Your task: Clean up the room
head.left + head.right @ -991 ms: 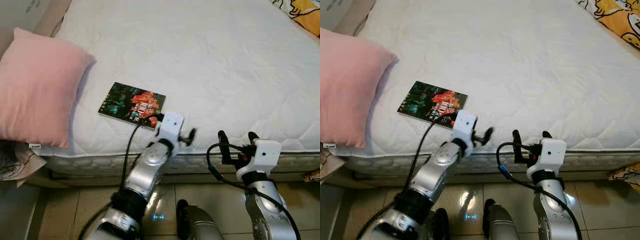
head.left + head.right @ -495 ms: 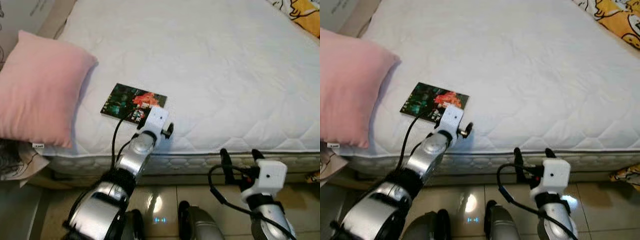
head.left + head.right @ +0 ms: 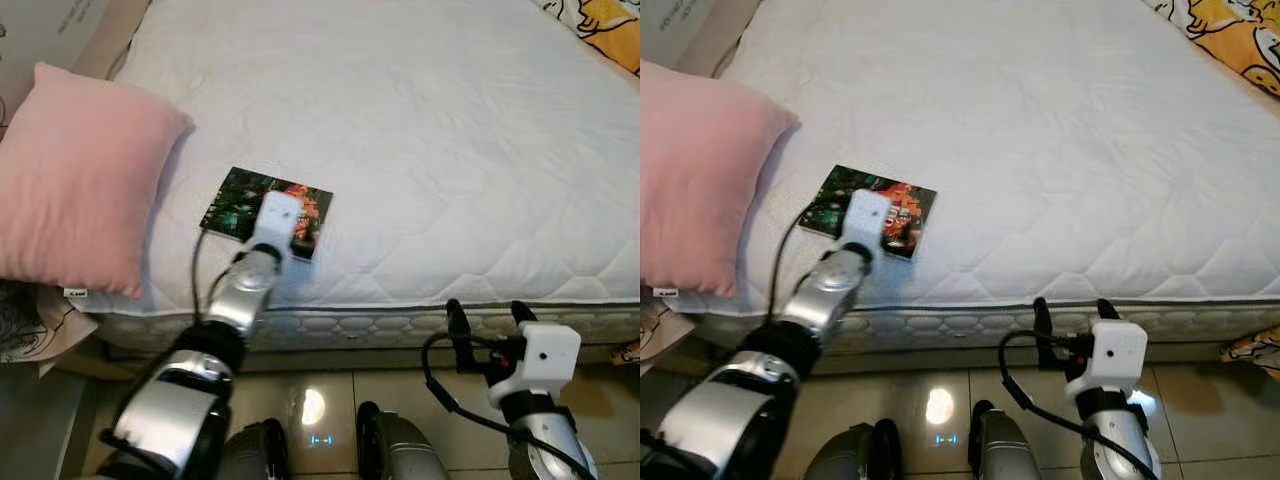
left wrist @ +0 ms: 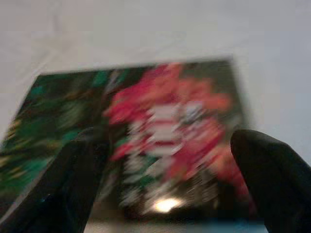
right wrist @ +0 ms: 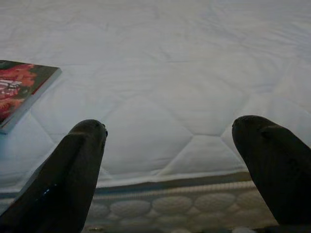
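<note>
Left eye view, left gripper (image 4: 165, 160) spread wide over book (image 3: 240, 200) on white mattress (image 3: 430, 150), pink pillow (image 3: 70, 180) beside, right gripper (image 5: 170, 160) wide apart at mattress edge.

Wide bare bed (image 3: 420, 130) beyond and to the right of the book (image 3: 232, 203). Pink pillow (image 3: 75, 175) close on the book's left, narrowing access from that side. Left pincer (image 4: 165, 160) spread over the book. Right pincer (image 3: 487, 322) parted, low before the mattress edge (image 3: 400, 322), bare quilt ahead.
</note>
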Motion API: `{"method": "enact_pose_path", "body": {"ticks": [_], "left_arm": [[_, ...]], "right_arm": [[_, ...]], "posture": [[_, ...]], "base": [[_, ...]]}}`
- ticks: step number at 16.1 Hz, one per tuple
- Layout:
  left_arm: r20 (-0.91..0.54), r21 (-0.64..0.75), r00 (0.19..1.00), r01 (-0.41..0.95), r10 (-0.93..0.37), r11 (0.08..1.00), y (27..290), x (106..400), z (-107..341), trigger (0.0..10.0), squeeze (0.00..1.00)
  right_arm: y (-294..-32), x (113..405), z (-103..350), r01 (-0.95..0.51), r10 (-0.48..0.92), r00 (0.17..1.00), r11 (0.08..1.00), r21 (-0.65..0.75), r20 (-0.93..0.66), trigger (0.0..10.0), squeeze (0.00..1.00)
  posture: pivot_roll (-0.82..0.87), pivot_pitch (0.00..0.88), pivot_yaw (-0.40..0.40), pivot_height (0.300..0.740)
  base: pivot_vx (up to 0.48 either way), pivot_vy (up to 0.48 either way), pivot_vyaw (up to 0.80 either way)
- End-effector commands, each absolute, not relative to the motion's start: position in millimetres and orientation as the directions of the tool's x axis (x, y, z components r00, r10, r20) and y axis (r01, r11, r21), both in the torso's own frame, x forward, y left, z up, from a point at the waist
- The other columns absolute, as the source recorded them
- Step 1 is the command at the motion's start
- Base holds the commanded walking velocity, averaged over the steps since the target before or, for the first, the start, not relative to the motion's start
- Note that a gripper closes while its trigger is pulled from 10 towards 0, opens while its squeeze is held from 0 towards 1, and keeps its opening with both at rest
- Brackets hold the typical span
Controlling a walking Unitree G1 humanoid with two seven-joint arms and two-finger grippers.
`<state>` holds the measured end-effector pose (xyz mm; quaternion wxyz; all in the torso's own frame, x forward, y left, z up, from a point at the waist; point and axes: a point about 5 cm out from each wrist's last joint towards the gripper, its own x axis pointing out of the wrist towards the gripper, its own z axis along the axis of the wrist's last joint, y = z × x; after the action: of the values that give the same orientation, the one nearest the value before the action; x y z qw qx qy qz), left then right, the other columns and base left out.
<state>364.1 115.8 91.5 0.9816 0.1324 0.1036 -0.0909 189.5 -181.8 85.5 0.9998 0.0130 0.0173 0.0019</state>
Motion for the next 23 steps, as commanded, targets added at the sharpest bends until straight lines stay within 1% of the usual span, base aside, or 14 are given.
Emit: {"method": "enact_pose_path", "body": {"ticks": [1, 2, 3, 5, 7, 8, 11, 13, 17, 19, 20, 21, 23], "left_arm": [[-0.275, 0.273, 0.955, 0.189, -0.112, 0.943, 127.6, 357.0, 76.1, 10.0, 0.0], [-0.305, 0.3, 0.949, 0.173, -0.078, 0.938, 143.3, 352.8, 68.5, 10.0, 0.0], [-0.314, 0.301, 0.947, 0.17, -0.07, 0.938, 147.5, 351.5, 66.7, 10.0, 0.0], [-0.316, 0.273, 0.947, 0.156, -0.065, 0.949, 153.3, 349.5, 66.4, 10.0, 0.0], [-0.313, 0.253, 0.947, 0.16, -0.075, 0.954, 152.5, 347.8, 66.5, 10.0, 0.0], [-0.32, 0.229, 0.943, 0.17, -0.091, 0.958, 148.1, 345.5, 64.5, 10.0, 0.0], [-0.385, 0.146, 0.909, 0.229, -0.158, 0.962, 124.3, 335.3, 53.0, 10.0, 0.0], [-0.421, 0.101, 0.879, 0.29, -0.223, 0.952, 104.1, 325.8, 46.7, 10.0, 0.0], [-0.446, 0.088, 0.86, 0.319, -0.249, 0.944, 91.5, 316.6, 41.9, 10.0, 0.0], [-0.372, 0.071, 0.9, 0.273, -0.229, 0.959, 81.9, 321.4, 47.9, 10.0, 0.0], [-0.323, 0.078, 0.921, 0.255, -0.217, 0.964, 69.7, 327.1, 55.2, 10.0, 0.0], [-0.311, 0.068, 0.923, 0.258, -0.225, 0.964, 64.6, 328.8, 58.1, 10.0, 0.0], [-0.291, 0.066, 0.914, 0.314, -0.283, 0.947, 43.7, 332.9, 67.8, 10.0, 0.0]], "right_arm": [[-182.3, 188.9, 81.6, -0.006, 0.008, 0.998, 0.999, 0.034, -0.062, 10.0, 0.16], [-181.7, 191.8, 81.7, -0.013, 0.015, 0.998, 0.999, 0.035, -0.061, 10.0, 0.16], [-182.2, 193.5, 81.5, -0.014, 0.016, 0.998, 0.999, 0.036, -0.061, 10.0, 0.16], [-182.2, 196.1, 81.2, -0.017, 0.02, 0.998, 0.999, 0.038, -0.061, 10.0, 0.16], [-182.0, 197.1, 80.1, -0.022, 0.024, 0.998, 0.999, 0.038, -0.065, 10.0, 0.16], [-181.7, 197.7, 79.4, -0.026, 0.028, 0.997, 0.999, 0.038, -0.068, 10.0, 0.16], [-181.7, 200.4, 78.6, -0.03, 0.033, 0.997, 0.999, 0.037, -0.071, 10.0, 0.16], [-181.4, 200.5, 78.0, -0.03, 0.033, 0.997, 0.999, 0.035, -0.073, 10.0, 0.16], [-181.3, 199.2, 76.3, -0.023, 0.025, 0.997, 0.999, 0.034, -0.077, 10.0, 0.16], [-179.5, 199.9, 75.9, -0.025, 0.028, 0.997, 0.999, 0.037, -0.077, 10.0, 0.16], [-178.2, 200.7, 75.5, -0.029, 0.032, 0.997, 0.999, 0.038, -0.076, 10.0, 0.16], [-177.8, 201.0, 75.6, -0.031, 0.033, 0.997, 0.999, 0.039, -0.076, 10.0, 0.16], [-176.9, 203.0, 76.1, -0.035, 0.037, 0.997, 0.999, 0.037, -0.072, 10.0, 0.16]], "posture": [[-0.19, 0.215, 0.017, 0.736], [-0.18, 0.213, 0.015, 0.736], [-0.18, 0.213, 0.014, 0.736], [-0.17, 0.212, 0.011, 0.736], [-0.17, 0.212, 0.008, 0.736], [-0.16, 0.212, 0.007, 0.736], [-0.17, 0.209, 0.007, 0.736], [-0.17, 0.207, 0.012, 0.736], [-0.17, 0.209, 0.019, 0.736], [-0.16, 0.21, 0.019, 0.736], [-0.17, 0.21, 0.015, 0.736], [-0.17, 0.21, 0.015, 0.736], [-0.17, 0.206, 0.019, 0.736]], "base": [[0.0, 0.0, 0.0], [0.0, 0.0, 0.0], [0.0, 0.0, 0.0], [0.0, 0.0, 0.0], [0.0, 0.0, 0.0], [0.0, 0.0, 0.0], [0.0, 0.0, 0.0], [0.0, 0.0, 0.0], [0.0, 0.0, 0.0], [0.0, 0.0, 0.0], [0.0, 0.0, 0.0], [0.0, 0.0, 0.0], [0.0, 0.0, 0.0]]}}
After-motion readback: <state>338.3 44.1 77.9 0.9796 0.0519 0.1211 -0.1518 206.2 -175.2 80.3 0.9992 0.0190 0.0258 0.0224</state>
